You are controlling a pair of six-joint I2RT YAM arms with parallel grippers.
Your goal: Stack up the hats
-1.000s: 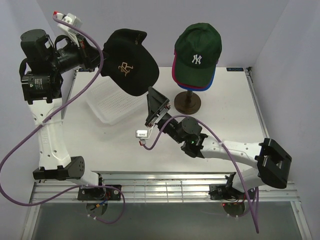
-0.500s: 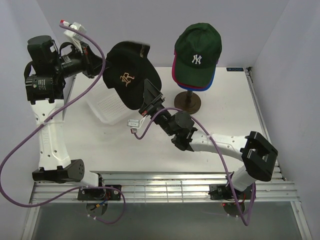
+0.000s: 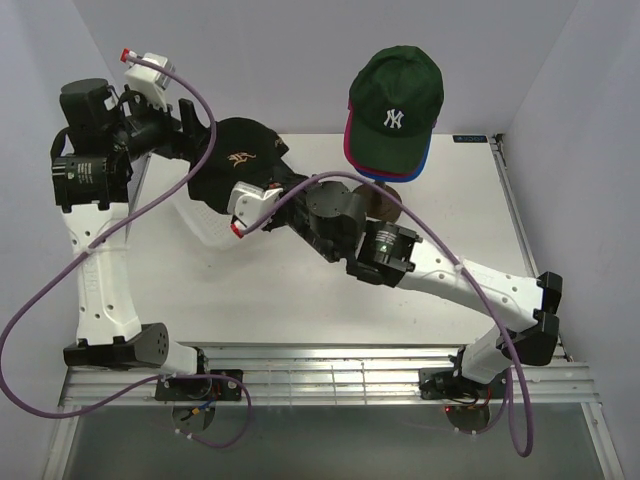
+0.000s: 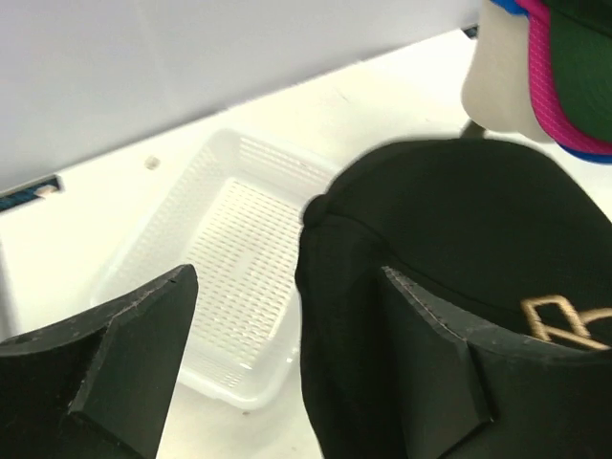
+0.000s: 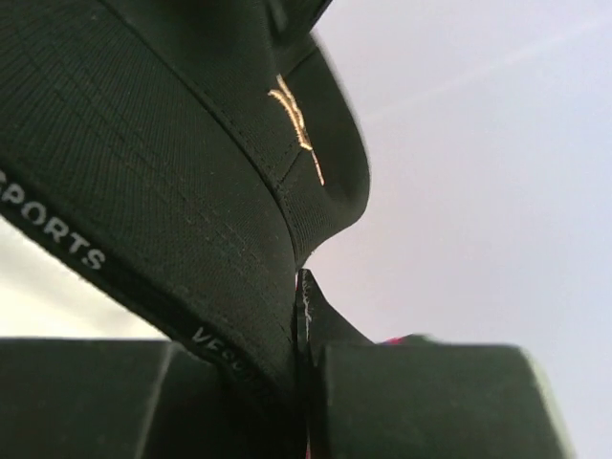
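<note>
Black cap [image 3: 232, 160], gold logo: was held at upper left of centre, above the white basket [image 4: 239, 258]. Right gripper [image 5: 298, 316] was clamped on its edge; left gripper [image 4: 287, 287] stood open beside it. Green cap [image 3: 395, 95] sat over pink cap [image 3: 352, 140] and blue cap [image 3: 424, 152], upper right.

A robotics lab's test cell — a white tabletop [image 3: 250, 290] boxed in by plain pale-lilac walls [image 3: 300, 50], two white jointed robot arms [image 3: 100, 270] bolted by a slotted aluminium rail [image 3: 330, 380] — purple cables [image 3: 211, 125] trailing loose.
</note>
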